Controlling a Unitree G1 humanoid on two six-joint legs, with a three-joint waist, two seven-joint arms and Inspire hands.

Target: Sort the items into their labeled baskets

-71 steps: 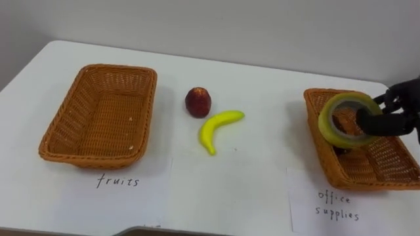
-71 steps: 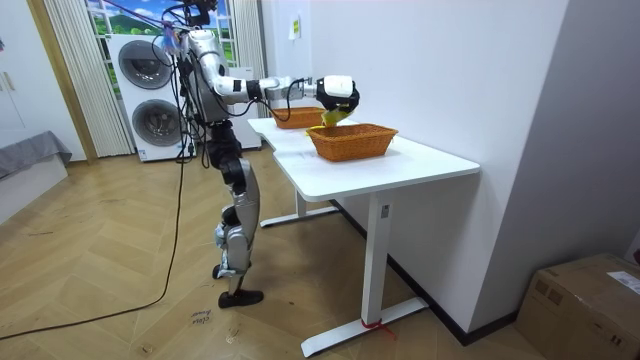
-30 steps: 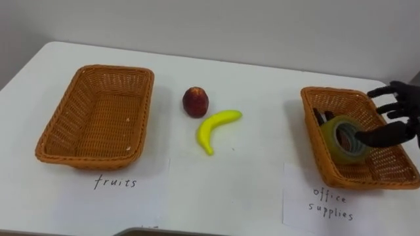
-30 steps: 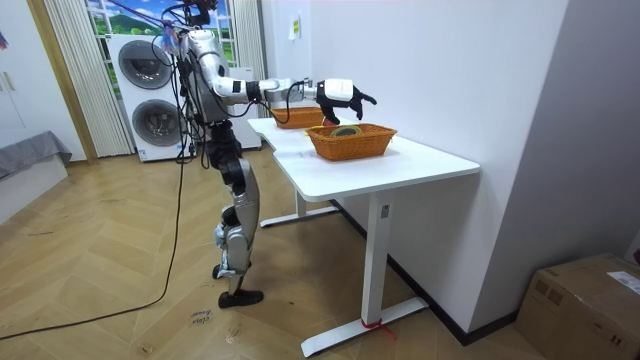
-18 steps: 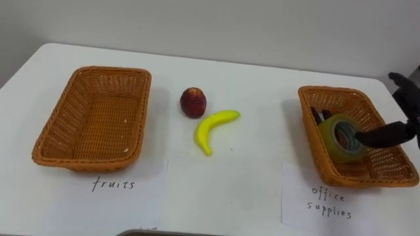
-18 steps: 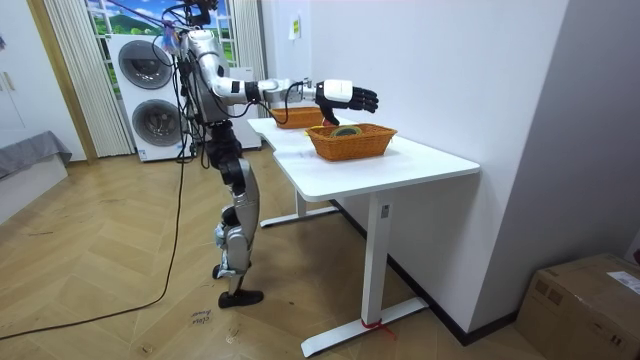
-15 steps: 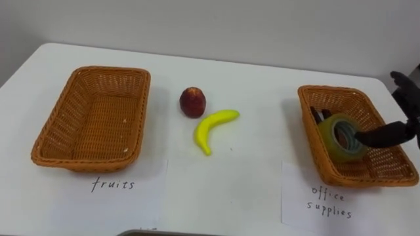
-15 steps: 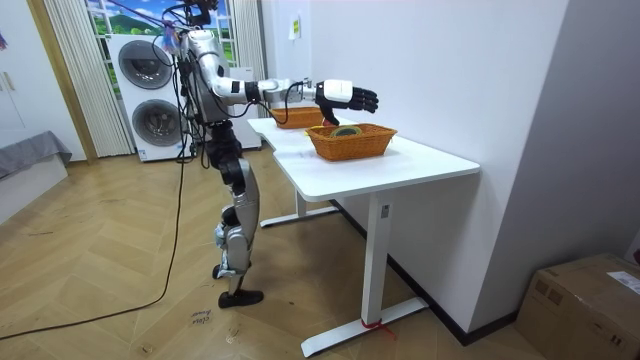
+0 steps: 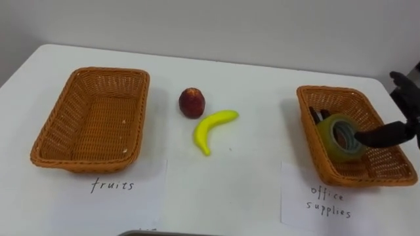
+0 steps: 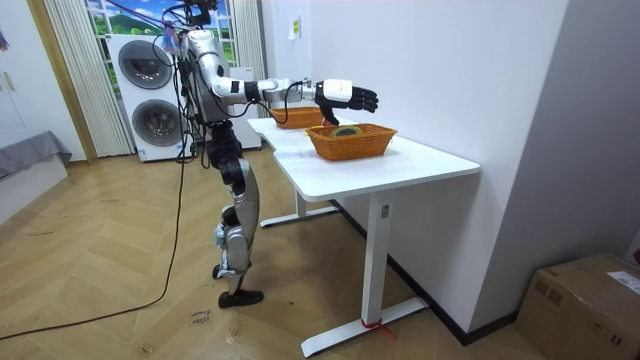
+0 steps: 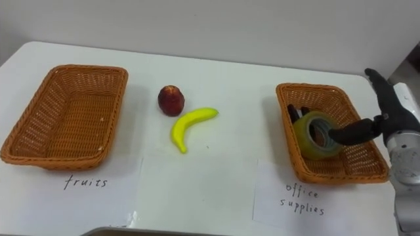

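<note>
Risk: thumb tip sits at the tape roll hole, contact unclear; withdrawing could snag the roll and tip it out of the office-supplies basket.
Right hand: over that basket; fingers straight and spread, thumb stretched toward the roll; grips nothing.
Banana, red fruit: on the bench, well left of the hand; fruit basket farther left.

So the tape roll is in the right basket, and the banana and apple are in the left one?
No: the tape roll is in the right basket, but the banana and apple lie on the table between the baskets; see the left eye view.
</note>
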